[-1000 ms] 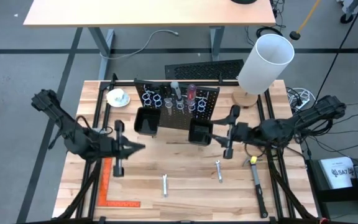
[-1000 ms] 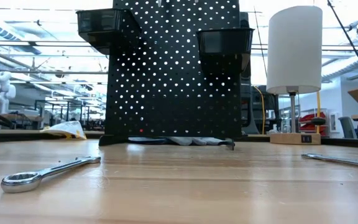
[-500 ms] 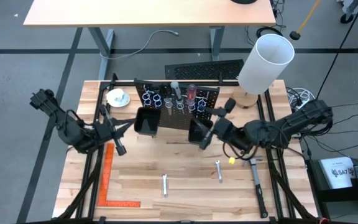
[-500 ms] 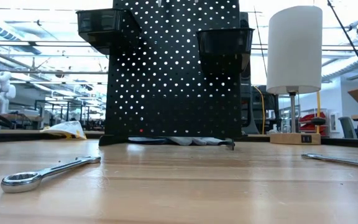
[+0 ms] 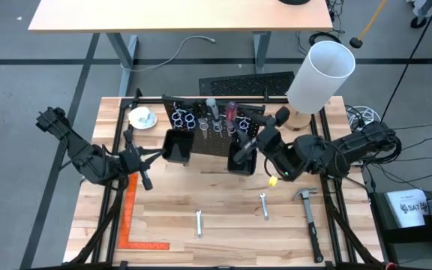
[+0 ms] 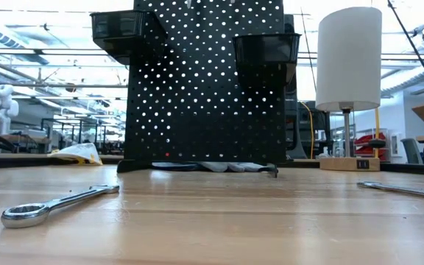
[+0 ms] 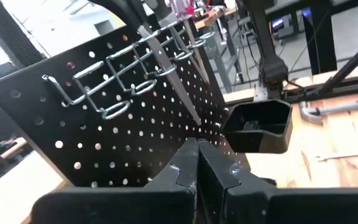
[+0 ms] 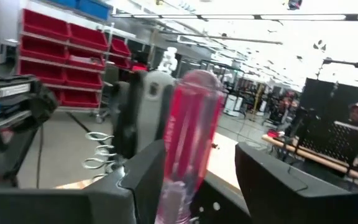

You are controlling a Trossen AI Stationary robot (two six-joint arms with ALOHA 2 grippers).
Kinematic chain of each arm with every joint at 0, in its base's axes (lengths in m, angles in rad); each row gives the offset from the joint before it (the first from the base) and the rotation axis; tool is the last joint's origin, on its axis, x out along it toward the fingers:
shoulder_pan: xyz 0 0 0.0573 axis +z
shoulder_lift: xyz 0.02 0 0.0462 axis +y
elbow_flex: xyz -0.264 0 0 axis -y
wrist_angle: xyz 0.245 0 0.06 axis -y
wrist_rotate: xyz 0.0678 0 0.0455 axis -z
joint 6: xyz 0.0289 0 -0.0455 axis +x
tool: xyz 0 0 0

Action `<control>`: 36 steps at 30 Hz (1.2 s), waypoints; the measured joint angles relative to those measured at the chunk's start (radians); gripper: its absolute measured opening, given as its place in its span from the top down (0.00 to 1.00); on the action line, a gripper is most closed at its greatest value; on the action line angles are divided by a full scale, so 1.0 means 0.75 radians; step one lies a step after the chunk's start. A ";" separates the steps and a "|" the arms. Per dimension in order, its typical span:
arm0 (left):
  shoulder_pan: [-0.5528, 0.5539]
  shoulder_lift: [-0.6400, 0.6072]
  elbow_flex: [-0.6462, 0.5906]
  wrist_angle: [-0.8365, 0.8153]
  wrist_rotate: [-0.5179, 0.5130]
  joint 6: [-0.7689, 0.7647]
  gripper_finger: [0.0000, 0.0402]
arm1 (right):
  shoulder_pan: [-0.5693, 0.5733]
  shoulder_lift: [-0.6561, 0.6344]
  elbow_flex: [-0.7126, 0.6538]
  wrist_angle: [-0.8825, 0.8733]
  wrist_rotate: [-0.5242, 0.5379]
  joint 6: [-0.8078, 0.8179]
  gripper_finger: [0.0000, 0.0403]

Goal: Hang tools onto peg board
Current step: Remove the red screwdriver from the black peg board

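Currently the right gripper, fingers spread either side of the red-handled screwdriver seated on the peg board, risks knocking it loose if it swings sideways, while the left gripper waits shut beside the board.

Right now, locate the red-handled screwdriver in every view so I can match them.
High view: red-handled screwdriver stands in the peg board's ring row, right of centre.
Low view: not in it.
Left wrist view: its handle at the top edge.
Right wrist view: centre, between the right gripper's open fingers.
Shared landmark: the peg board.
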 joint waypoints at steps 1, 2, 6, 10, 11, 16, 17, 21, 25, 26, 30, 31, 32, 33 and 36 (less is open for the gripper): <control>0.000 0.000 0.000 -0.010 0.000 -0.001 0.98 | -0.009 0.000 0.000 -0.002 -0.001 0.020 0.53; 0.000 0.000 0.000 -0.024 0.000 -0.001 0.98 | -0.019 0.000 0.000 -0.002 -0.004 0.043 0.52; 0.000 0.000 0.000 -0.061 0.001 -0.003 0.98 | -0.047 0.009 0.001 -0.008 -0.010 0.101 0.44; 0.000 0.001 0.000 -0.099 0.001 -0.035 0.98 | -0.058 0.018 0.001 -0.013 -0.047 0.128 0.37; 0.000 0.001 0.000 -0.104 0.001 -0.035 0.98 | -0.058 0.018 0.001 -0.012 -0.047 0.137 0.35; 0.000 0.001 0.000 -0.108 0.001 -0.035 0.98 | -0.075 0.018 0.001 -0.009 -0.048 0.167 0.32; 0.000 0.000 0.000 -0.108 0.001 -0.035 0.98 | -0.081 0.018 0.001 -0.009 -0.055 0.180 0.32; 0.000 0.000 0.000 -0.107 0.001 -0.035 0.98 | -0.105 0.018 0.001 -0.020 -0.185 0.242 0.35; 0.000 0.000 0.000 -0.107 0.001 -0.035 0.98 | -0.131 0.018 0.001 -0.020 -0.221 0.274 0.37; 0.000 0.000 0.000 -0.107 0.001 -0.035 0.98 | -0.140 0.018 0.001 -0.020 -0.222 0.275 0.37; 0.000 0.000 0.000 -0.107 0.001 -0.035 0.98 | -0.175 0.018 0.001 -0.021 -0.223 0.275 0.39; 0.000 0.000 0.000 -0.107 0.001 -0.035 0.98 | -0.183 0.018 0.001 -0.021 -0.232 0.275 0.40; 0.000 0.000 0.000 -0.107 0.001 -0.035 0.98 | -0.190 0.018 0.001 -0.024 -0.254 0.275 0.41; 0.000 0.000 0.000 -0.107 0.001 -0.035 0.98 | -0.195 0.018 0.001 -0.026 -0.281 0.280 0.41; 0.000 0.000 0.000 -0.107 0.001 -0.035 0.98 | -0.208 0.018 0.001 -0.037 -0.328 0.308 0.44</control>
